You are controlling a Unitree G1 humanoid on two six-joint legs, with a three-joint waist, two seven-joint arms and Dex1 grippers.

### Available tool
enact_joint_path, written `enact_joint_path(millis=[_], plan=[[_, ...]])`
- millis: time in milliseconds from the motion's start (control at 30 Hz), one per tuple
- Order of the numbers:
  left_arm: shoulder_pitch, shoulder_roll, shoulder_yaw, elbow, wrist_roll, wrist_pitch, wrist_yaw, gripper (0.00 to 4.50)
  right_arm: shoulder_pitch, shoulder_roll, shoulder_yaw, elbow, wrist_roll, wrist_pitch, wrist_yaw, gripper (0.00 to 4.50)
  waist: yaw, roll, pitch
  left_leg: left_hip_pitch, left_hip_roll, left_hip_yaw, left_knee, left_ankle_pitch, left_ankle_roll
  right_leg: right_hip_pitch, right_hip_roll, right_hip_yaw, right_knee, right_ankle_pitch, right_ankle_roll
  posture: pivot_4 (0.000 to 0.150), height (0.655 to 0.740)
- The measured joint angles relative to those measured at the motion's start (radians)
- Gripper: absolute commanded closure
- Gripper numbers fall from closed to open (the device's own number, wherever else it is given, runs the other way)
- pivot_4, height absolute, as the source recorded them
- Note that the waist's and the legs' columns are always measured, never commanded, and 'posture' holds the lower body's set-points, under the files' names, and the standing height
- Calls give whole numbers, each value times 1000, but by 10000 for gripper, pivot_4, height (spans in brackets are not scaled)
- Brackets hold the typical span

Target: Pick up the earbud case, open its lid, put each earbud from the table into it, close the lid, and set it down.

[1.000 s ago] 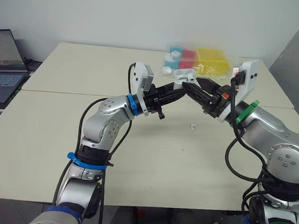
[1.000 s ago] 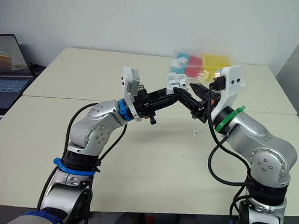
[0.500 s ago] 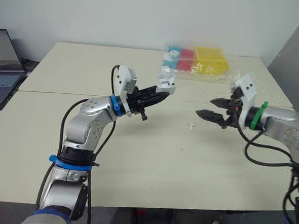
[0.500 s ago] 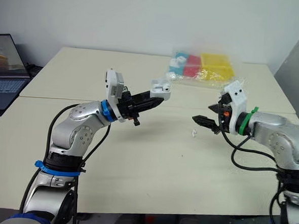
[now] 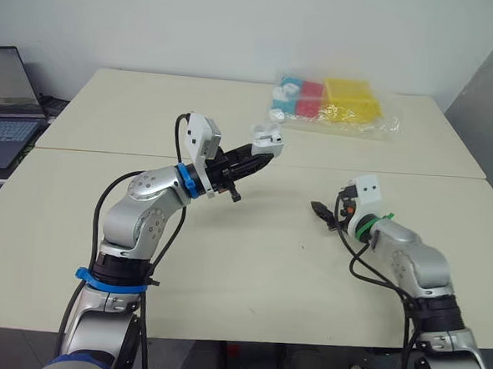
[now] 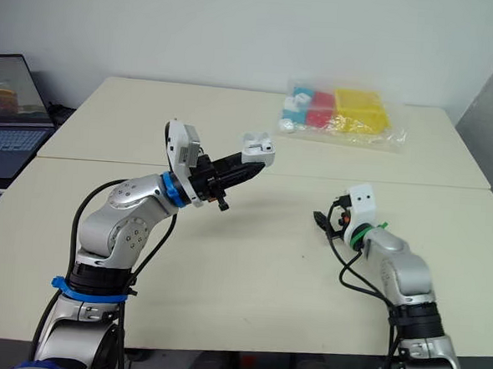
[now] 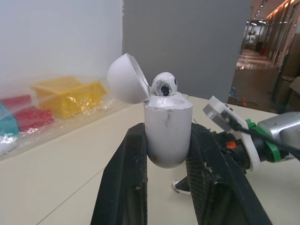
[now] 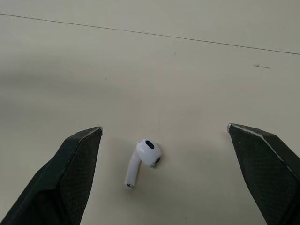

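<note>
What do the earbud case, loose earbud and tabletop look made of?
The earbud case: glossy white hard plastic, by its soft highlights and faint scuffs. The loose earbud: the same shiny plastic, with a dark opening. The tabletop: probably matte cream laminate, flat and grainless.

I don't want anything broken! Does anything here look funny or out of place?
Nothing looks broken. One earbud lies on its side on the table, between the open fingers of the right gripper, not yet put away. The other earbud sits in the open earbud case held by the left gripper. The case front has faint dark scuffs.
</note>
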Motion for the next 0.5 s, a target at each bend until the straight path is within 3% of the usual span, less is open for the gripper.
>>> enact_joint_path(millis=[267, 367, 500], plan=[[-24, -2, -1, 10, 0, 9, -7, 37627, 16, 68, 12, 41, -83, -92, 4, 190, -2, 0, 0, 1, 1, 0, 0, 0, 0, 0, 2, 0, 0, 0, 0, 1500, 7400], [-28, -8, -2, 11, 1, 9, -8, 37627, 15, 81, 8, 86, -114, -150, 3, 5868, -2, 0, 0, 1, 1, 0, 1, 0, 0, 2, 1, 1, 0, 1, 1, 1500, 7400], [-28, -13, -2, 11, 0, 9, -19, 37627, 13, 97, -13, 123, -147, -195, -10, 19314, -2, 0, 0, 3, 1, 0, 2, 0, 0, 2, 1, 1, 0, 1, 2, 1500, 7400]])
